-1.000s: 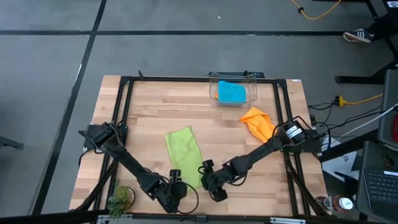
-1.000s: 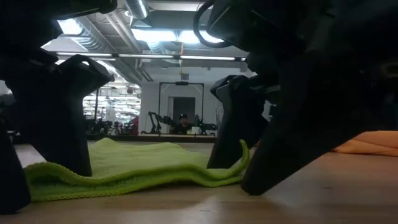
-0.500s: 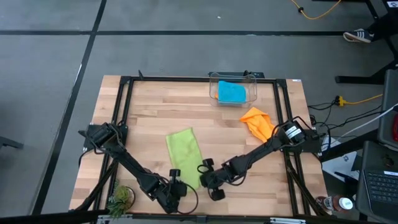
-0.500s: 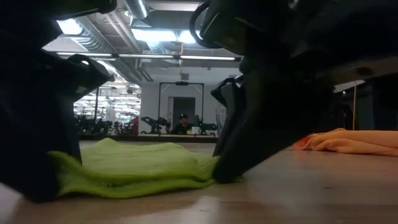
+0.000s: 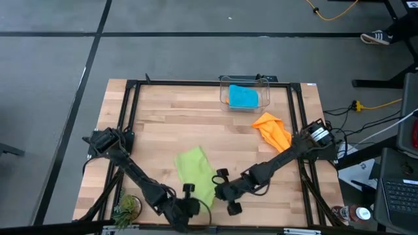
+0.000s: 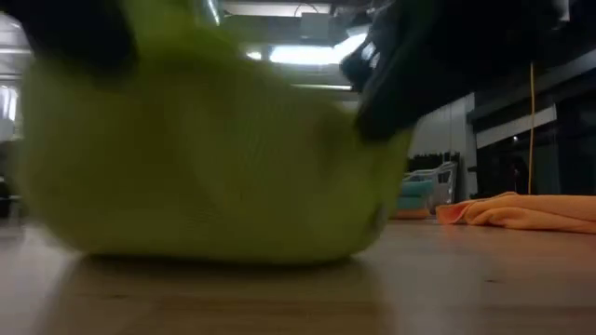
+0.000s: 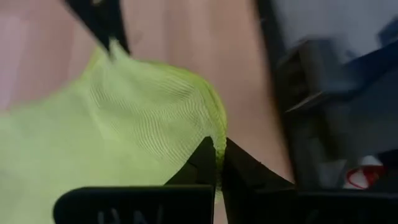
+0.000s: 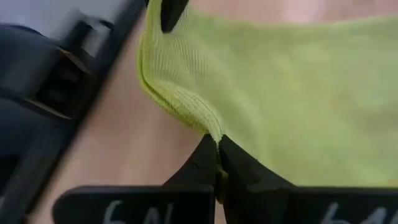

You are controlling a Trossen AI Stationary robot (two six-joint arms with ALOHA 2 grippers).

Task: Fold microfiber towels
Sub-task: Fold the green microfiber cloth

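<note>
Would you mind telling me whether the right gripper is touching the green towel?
Touching: in the right wrist view, the right gripper is shut on the green towel's edge.

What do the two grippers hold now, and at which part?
Both hold the lime green towel: left gripper and right gripper each pinch a near corner.

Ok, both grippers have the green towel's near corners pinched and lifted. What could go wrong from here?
1. The left gripper and right gripper each pinch only a thin edge of the green towel, so a corner may slip out.
2. Folding it away from the arms could overshoot toward the orange towel.
3. Uneven lifting may leave a crooked fold.
</note>
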